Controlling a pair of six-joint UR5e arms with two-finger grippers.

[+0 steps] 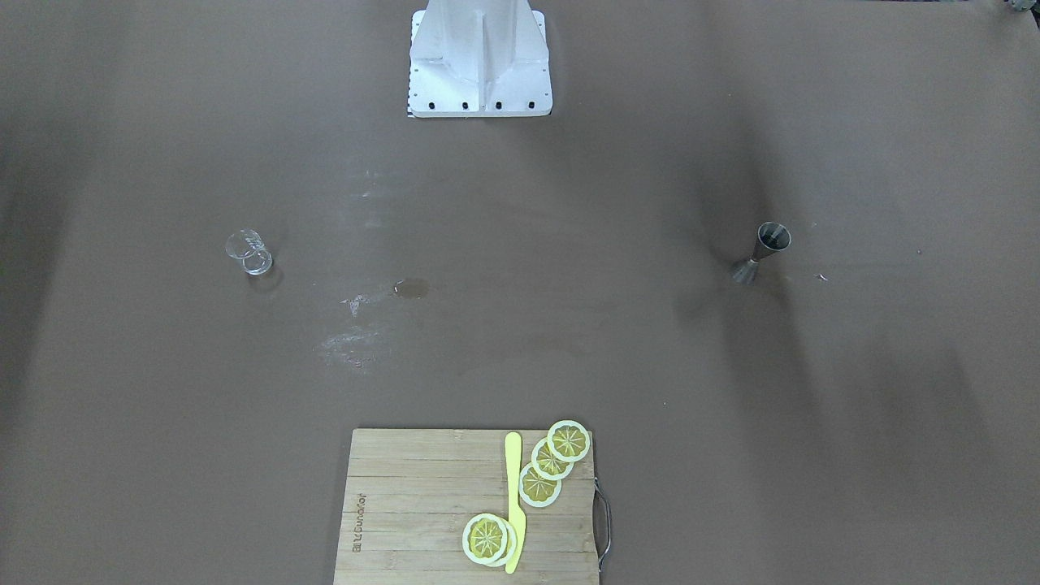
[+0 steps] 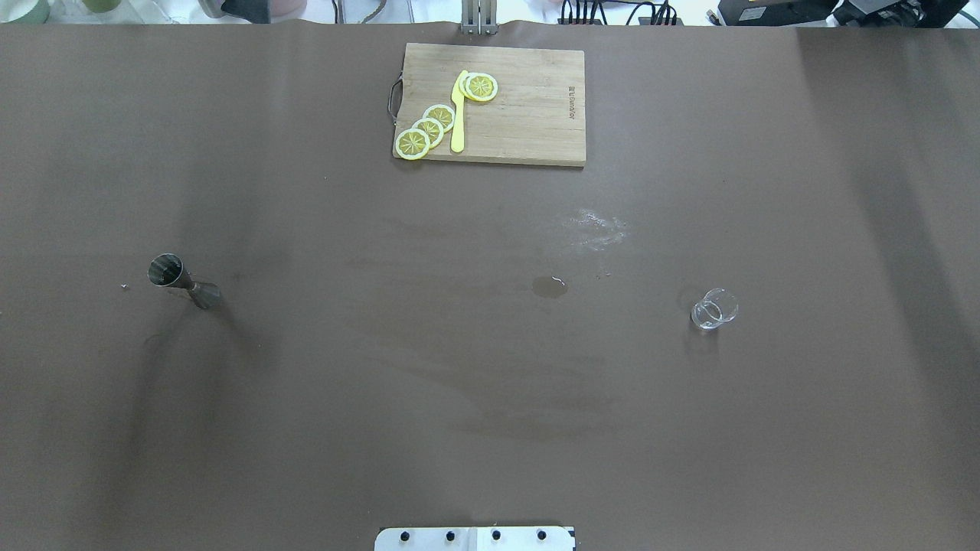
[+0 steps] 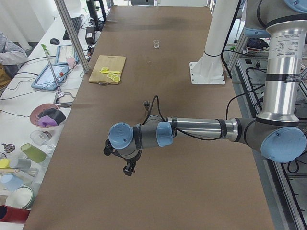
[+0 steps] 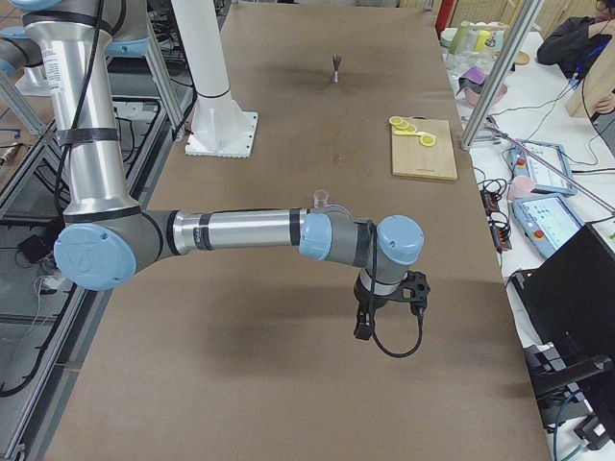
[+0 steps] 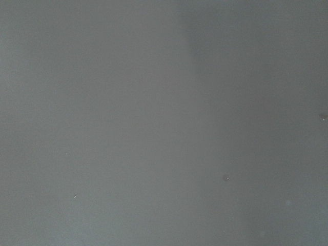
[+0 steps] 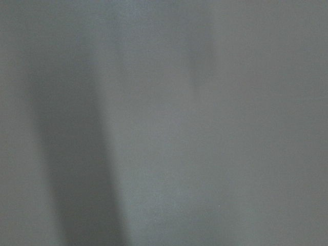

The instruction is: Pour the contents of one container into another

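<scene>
The cutting board (image 2: 528, 130) bears a small print, too blurred to read.

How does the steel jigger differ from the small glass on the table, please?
The jigger is opaque grey metal; the glass is clear. The jigger pinches to a narrow waist between two cones, while the glass has no waist. The jigger stands on the robot's left side of the table, the glass on its right side. Both stand upright, mouth up, far apart, with nothing touching them.
</scene>
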